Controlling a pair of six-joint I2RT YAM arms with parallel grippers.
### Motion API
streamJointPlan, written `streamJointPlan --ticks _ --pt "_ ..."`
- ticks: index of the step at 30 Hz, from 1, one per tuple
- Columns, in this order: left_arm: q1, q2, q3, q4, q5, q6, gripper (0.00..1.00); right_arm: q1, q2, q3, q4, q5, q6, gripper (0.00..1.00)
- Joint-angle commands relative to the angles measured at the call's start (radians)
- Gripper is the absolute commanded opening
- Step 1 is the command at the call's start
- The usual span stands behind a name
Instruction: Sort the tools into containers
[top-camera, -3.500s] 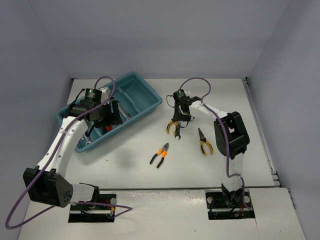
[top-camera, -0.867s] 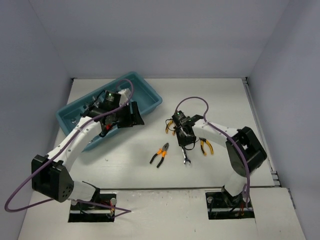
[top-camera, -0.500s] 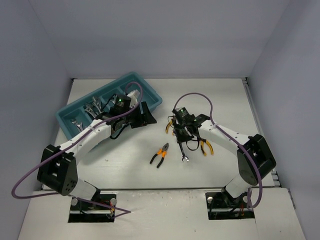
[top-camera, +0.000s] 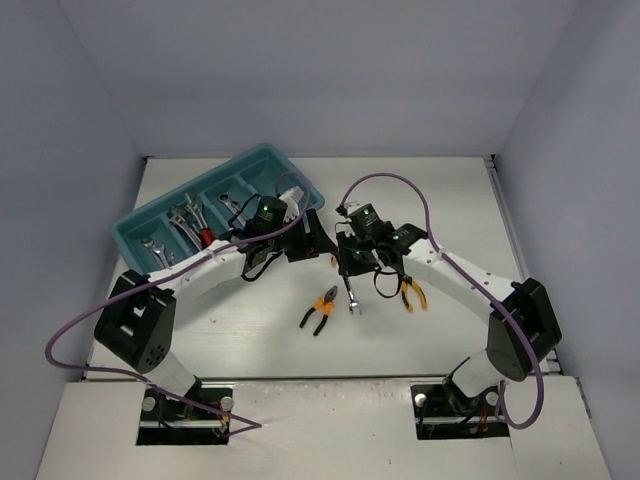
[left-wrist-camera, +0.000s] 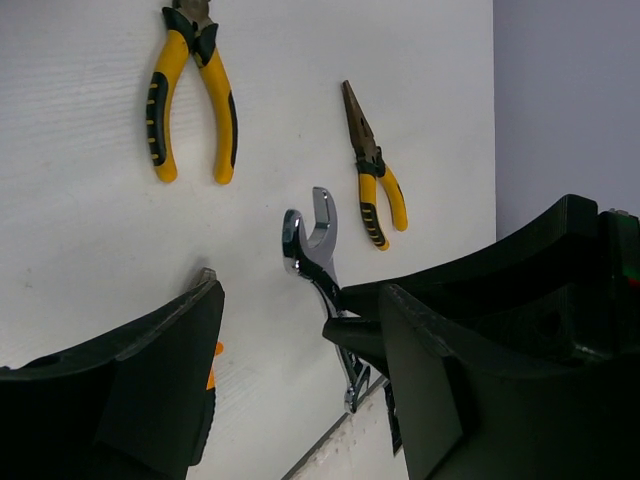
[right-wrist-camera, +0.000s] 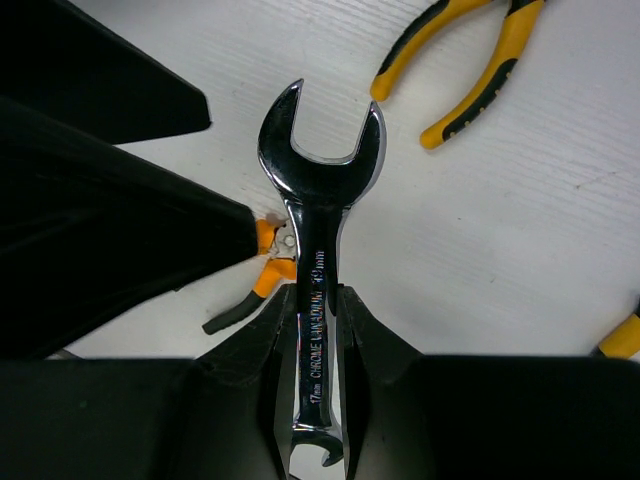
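Note:
My right gripper (top-camera: 350, 272) is shut on a silver open-ended wrench (top-camera: 352, 296), held by its shank between the fingers (right-wrist-camera: 370, 340) with one open end (right-wrist-camera: 320, 140) sticking out ahead, above the table. My left gripper (top-camera: 312, 238) is open and empty, just left of the right gripper. In the left wrist view the wrench (left-wrist-camera: 312, 245) hangs between and beyond its spread fingers (left-wrist-camera: 150, 390). The teal tray (top-camera: 190, 187) stands at the back left, holding silver wrenches (top-camera: 185, 215) and a red-handled tool (top-camera: 205, 237).
Orange-handled pliers (top-camera: 320, 308) lie on the table below the grippers. Yellow needle-nose pliers (top-camera: 408, 290) lie to the right. A third pair, yellow and black (left-wrist-camera: 195, 90), is partly hidden under the grippers in the top view.
My left arm has swung right, away from the tray, up to the right gripper. My right gripper took the wrench off the table and carried it a little left.

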Motion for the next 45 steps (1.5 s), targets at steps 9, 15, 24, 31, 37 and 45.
streamJointPlan --ticks 9,15,24,31,37,45 --pt "-0.028 0.013 0.077 0.106 0.026 -0.042 0.50 0.028 -0.070 0.053 0.129 -0.076 0.045 0.00" --pt "-0.035 0.017 0.078 0.108 0.020 -0.046 0.28 0.036 -0.072 0.047 0.164 -0.080 0.060 0.00" --pt "-0.036 -0.018 0.058 0.110 -0.001 -0.042 0.00 0.041 -0.071 0.053 0.187 -0.076 0.064 0.00" --pt "0.019 -0.129 0.089 -0.083 -0.063 0.032 0.00 0.037 -0.101 0.066 0.180 -0.050 0.048 0.58" --pt "0.264 -0.254 0.139 -0.319 -0.034 0.108 0.00 0.030 -0.122 0.100 0.175 -0.055 0.046 0.63" --pt "0.768 -0.227 0.321 -0.696 0.097 0.386 0.00 -0.014 -0.129 0.052 0.174 -0.030 0.022 0.64"
